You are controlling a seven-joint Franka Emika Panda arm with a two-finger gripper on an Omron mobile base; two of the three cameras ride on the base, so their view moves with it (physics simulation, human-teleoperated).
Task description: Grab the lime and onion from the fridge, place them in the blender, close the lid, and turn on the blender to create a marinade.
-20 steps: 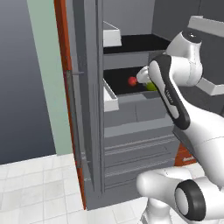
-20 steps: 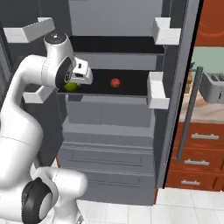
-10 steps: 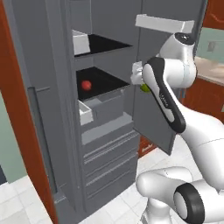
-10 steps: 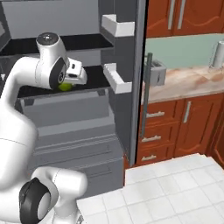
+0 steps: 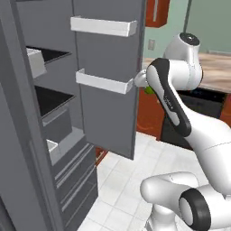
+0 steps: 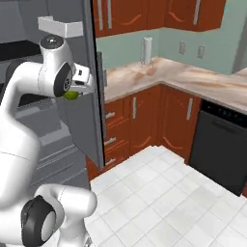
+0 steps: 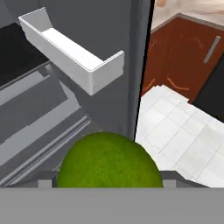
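The lime (image 7: 107,162), a smooth yellow-green ball, sits between the fingers of my gripper (image 7: 108,176), which is shut on it. From the right base view the lime (image 6: 71,95) hangs at the gripper (image 6: 73,93), just in front of the open fridge (image 6: 89,126) door's edge. In the left base view a sliver of the lime (image 5: 148,90) peeks past the gripper (image 5: 144,85), beside the fridge (image 5: 108,113) door and its white bins. The fridge (image 7: 109,26) door and one white bin lie ahead of the hand. The onion, the blender and the lid are out of view.
A marbled counter (image 6: 193,79) with a paper towel roll (image 6: 147,49) runs along reddish wooden cabinets (image 6: 144,116). A black dishwasher (image 6: 219,144) stands at the right. White floor tiles (image 6: 164,198) spread in front of the cabinets. Dark fridge shelves (image 5: 49,99) lie at the left.
The whole picture has swung away from the fridge's inside toward the counter and cabinets, so the camera moved. The lime stays in the gripper, and the onion has left the views.
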